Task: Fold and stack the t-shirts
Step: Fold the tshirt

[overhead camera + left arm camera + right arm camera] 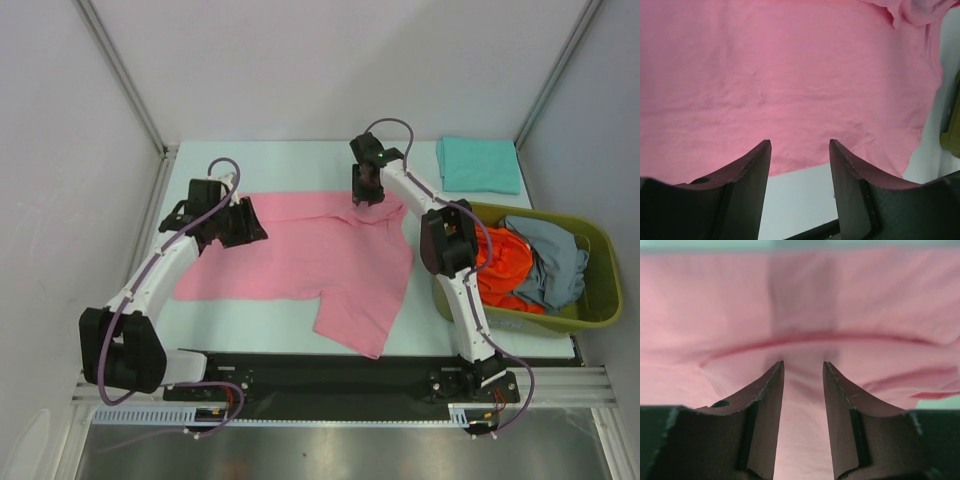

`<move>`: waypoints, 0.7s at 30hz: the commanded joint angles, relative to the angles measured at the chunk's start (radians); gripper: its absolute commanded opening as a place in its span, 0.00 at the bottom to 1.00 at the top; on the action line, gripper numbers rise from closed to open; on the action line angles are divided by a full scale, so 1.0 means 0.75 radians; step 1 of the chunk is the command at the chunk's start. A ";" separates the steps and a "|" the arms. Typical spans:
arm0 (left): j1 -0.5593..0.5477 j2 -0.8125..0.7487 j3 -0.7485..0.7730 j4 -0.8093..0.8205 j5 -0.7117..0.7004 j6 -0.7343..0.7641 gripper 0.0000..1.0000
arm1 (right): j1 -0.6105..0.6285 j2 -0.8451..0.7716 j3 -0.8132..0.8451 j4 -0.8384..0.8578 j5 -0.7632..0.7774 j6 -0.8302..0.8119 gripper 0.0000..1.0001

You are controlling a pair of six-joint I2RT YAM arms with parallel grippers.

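The soft pink cloth t-shirt (300,255) lies spread but crooked across the middle of the white table (290,165), with one part trailing toward the near edge. The left gripper (800,145) hovers at the shirt's left edge, claw wide, cloth and bare table showing between its fingers and nothing held. The right gripper (803,365) sits low over the far right part, claw narrowly parted, with pink cloth showing in the gap but no visible pinch. The step looks like flattening before the first fold. Each claw should take a single layer at an edge and pull outward evenly, smoothing the ridge by the right fingers. The folded teal t-shirt (478,165) at the far right likely marks the stack.
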 commanded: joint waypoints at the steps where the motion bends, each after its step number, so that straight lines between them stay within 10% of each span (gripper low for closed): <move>1: -0.019 0.020 0.050 0.009 0.019 0.038 0.56 | -0.025 0.074 0.169 -0.037 0.034 -0.062 0.43; 9: -0.021 0.042 0.030 0.036 0.033 0.031 0.55 | 0.067 -0.169 0.051 -0.127 0.061 -0.096 0.50; 11: -0.021 0.044 0.032 0.036 0.033 0.031 0.55 | 0.100 -0.216 -0.025 -0.105 0.061 -0.072 0.36; 12: -0.021 0.046 0.032 0.038 0.033 0.033 0.55 | 0.116 -0.237 -0.070 -0.097 0.059 -0.056 0.08; 13: -0.021 0.052 0.036 0.038 0.035 0.033 0.55 | 0.131 -0.259 -0.135 -0.068 0.053 -0.037 0.01; 21: -0.021 0.077 0.046 0.027 0.064 0.040 0.55 | 0.094 -0.157 -0.176 -0.031 0.000 0.043 0.10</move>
